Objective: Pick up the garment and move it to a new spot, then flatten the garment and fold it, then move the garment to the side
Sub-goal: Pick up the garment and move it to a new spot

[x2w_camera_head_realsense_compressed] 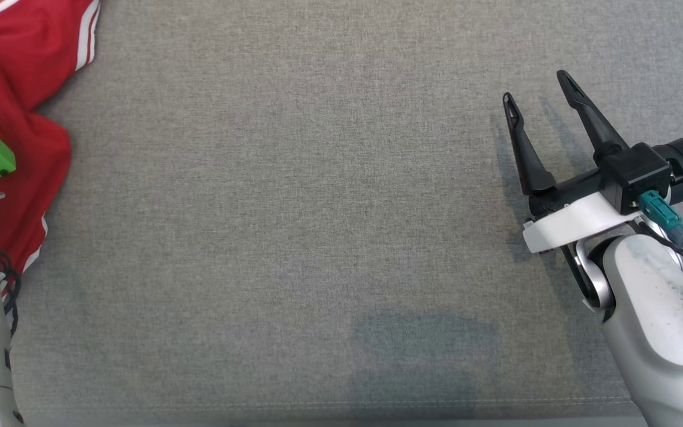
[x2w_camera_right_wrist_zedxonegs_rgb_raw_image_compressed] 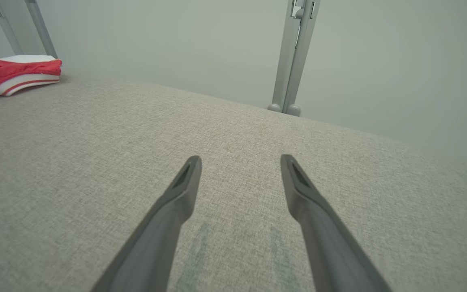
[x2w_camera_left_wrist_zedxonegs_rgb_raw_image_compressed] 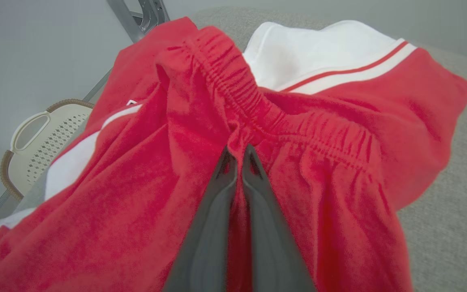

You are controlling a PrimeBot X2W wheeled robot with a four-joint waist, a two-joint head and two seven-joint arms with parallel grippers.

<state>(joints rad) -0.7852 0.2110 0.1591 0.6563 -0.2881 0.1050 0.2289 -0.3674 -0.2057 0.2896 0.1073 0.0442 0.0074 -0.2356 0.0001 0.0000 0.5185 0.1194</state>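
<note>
The garment (x2w_camera_head_realsense_compressed: 15, 89) is a pair of red shorts with white panels and stripes, bunched at the far left of the grey cloth surface. In the left wrist view the garment (x2w_camera_left_wrist_zedxonegs_rgb_raw_image_compressed: 318, 121) lies crumpled, and my left gripper (x2w_camera_left_wrist_zedxonegs_rgb_raw_image_compressed: 237, 150) is shut on a fold of red cloth just below the elastic waistband. The left arm's green-capped wrist rises at the left edge of the head view, its fingers hidden. My right gripper (x2w_camera_head_realsense_compressed: 537, 86) hovers open over bare surface at the right, far from the garment (x2w_camera_right_wrist_zedxonegs_rgb_raw_image_compressed: 14, 75). Nothing sits between its spread fingers (x2w_camera_right_wrist_zedxonegs_rgb_raw_image_compressed: 185, 182).
A grey fabric-covered table (x2w_camera_head_realsense_compressed: 318, 237) spans the scene. A cream perforated basket (x2w_camera_left_wrist_zedxonegs_rgb_raw_image_compressed: 43, 142) stands beyond the table's edge past the garment. Grey metal posts (x2w_camera_right_wrist_zedxonegs_rgb_raw_image_compressed: 294, 56) rise behind the far edge against a pale wall.
</note>
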